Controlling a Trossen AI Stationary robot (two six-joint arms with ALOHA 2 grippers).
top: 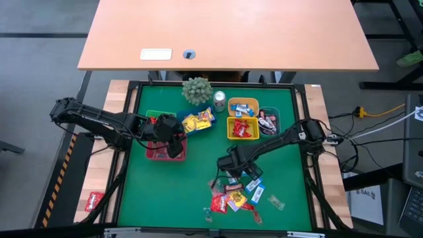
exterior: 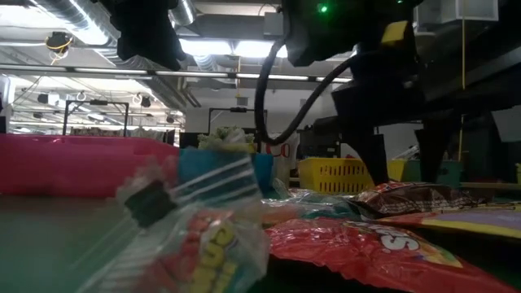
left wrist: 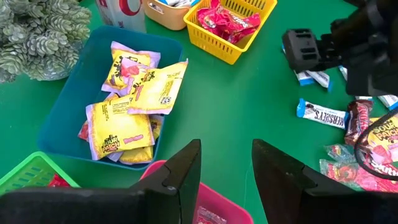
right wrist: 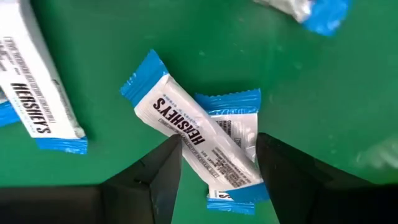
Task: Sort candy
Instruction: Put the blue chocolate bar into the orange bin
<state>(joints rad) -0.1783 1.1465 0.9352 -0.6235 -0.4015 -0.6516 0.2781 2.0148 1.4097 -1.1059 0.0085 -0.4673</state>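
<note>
Loose candy (top: 234,198) lies in a pile on the green mat near the front edge. My right gripper (top: 232,168) hangs over the pile's far side, pointing down and open. In the right wrist view its fingers (right wrist: 163,169) stand on either side of a blue-and-white bar (right wrist: 186,134), which lies slantwise across a second such bar (right wrist: 239,121); a third (right wrist: 37,106) lies beside them. My left gripper (top: 173,147) waits open above the pink bin (left wrist: 214,211), nothing between its fingers (left wrist: 186,168).
A blue bin (left wrist: 68,118) holds yellow candy, a yellow bin (top: 242,127) red candy; an orange bin (top: 243,107), a dark bin (top: 269,121) and a green bin (left wrist: 28,174) stand nearby. A can (top: 219,99) and a plant (top: 197,90) stand at the back. One packet (top: 94,200) lies off the mat.
</note>
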